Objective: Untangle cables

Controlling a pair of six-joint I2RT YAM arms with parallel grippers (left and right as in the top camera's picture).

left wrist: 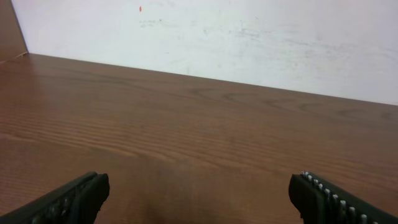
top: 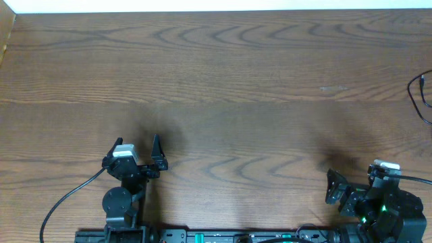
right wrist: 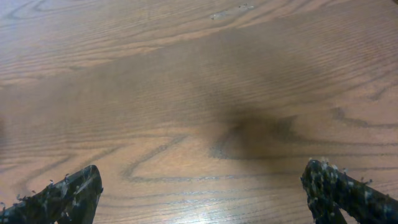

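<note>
Only a thin black looped cord (top: 418,94) shows, at the right edge of the overhead frame and partly cut off, well apart from both arms; no white cord is visible. The left fingers (left wrist: 74,198) and right fingers (right wrist: 65,191) are spread wide and empty over the brown wood-grain surface (top: 223,81), apparently parked low in the frame, ready to reach.

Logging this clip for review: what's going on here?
Nothing is being handled yet. The left gripper and right gripper are both open and empty near the front of the wooden table. Only a loop of thin black cable shows, at the table's right edge, untouched. No white cable is in view.
</note>
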